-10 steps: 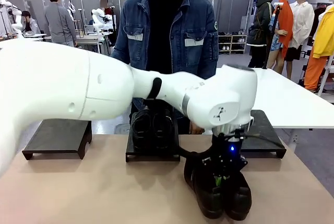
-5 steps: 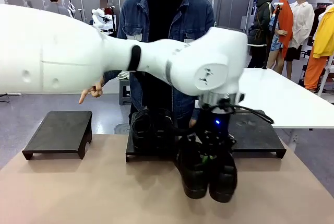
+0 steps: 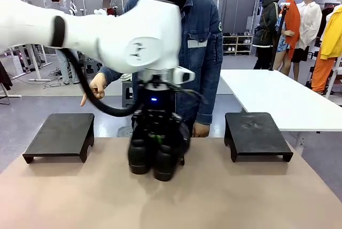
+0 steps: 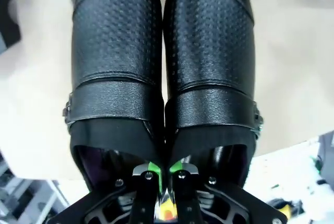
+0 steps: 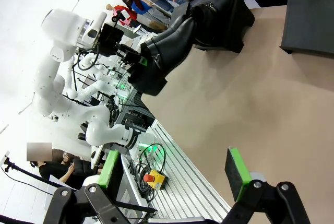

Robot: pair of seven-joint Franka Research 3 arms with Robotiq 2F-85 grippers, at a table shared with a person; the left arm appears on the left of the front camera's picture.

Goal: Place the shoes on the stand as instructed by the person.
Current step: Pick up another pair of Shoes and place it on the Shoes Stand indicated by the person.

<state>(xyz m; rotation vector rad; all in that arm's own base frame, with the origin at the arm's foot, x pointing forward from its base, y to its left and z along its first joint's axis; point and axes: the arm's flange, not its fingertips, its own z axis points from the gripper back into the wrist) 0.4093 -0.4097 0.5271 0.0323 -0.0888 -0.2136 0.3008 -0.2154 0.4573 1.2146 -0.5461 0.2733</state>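
Left gripper (image 4: 163,169) is clamped on the pinched inner walls of the buckled pair (image 3: 152,157): heels at my fingers, toes pointing toward the person. The pair is held clear of the table, in front of the person. Right gripper (image 5: 172,179) is idle, fingers wide apart. Person's hand (image 3: 95,87) points toward the left stand (image 3: 59,133), off to my left of the pair and on the carrying arm's own side, so I judge a sideways carry comes next.

Shoes (image 4: 209,51) black leather, perforated, slight sheen; stands (image 3: 256,130) matt black.
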